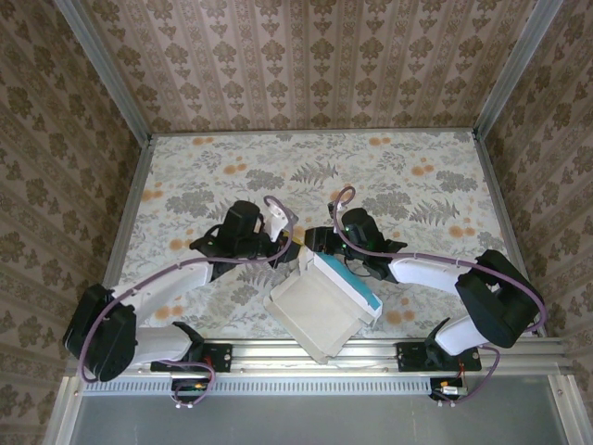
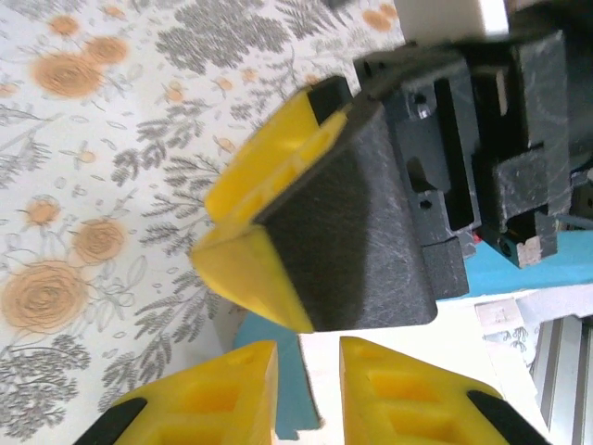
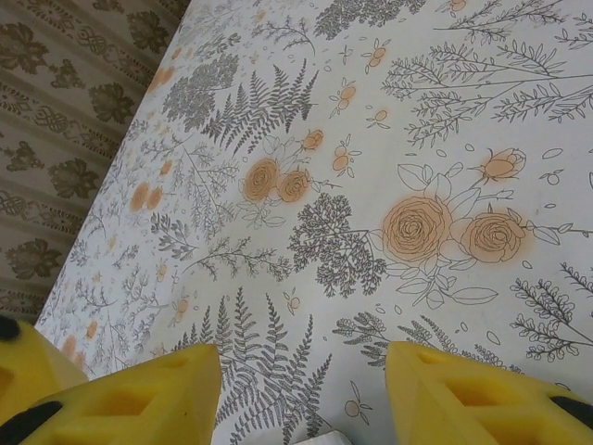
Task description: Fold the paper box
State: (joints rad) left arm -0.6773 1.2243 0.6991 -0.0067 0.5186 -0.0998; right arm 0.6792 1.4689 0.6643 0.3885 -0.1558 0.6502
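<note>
The paper box (image 1: 320,306) lies at the table's near middle, white face up, with a turquoise side (image 1: 359,284) raised along its right. My left gripper (image 1: 285,248) and right gripper (image 1: 317,243) meet at its far corner. In the left wrist view my left gripper (image 2: 309,389) stands slightly open, with a blue flap edge (image 2: 292,389) and white card (image 2: 482,324) in the narrow gap. One of the right gripper's fingers (image 2: 278,185), yellow and black, hangs just above. My right gripper (image 3: 304,389) is half open over the cloth, a white card corner (image 3: 324,438) below it.
A floral cloth (image 1: 232,167) covers the table, with patterned walls on three sides. An aluminium rail (image 1: 306,357) with both arm bases runs along the near edge, and the box's near corner reaches it. Bare cloth stretches toward the back.
</note>
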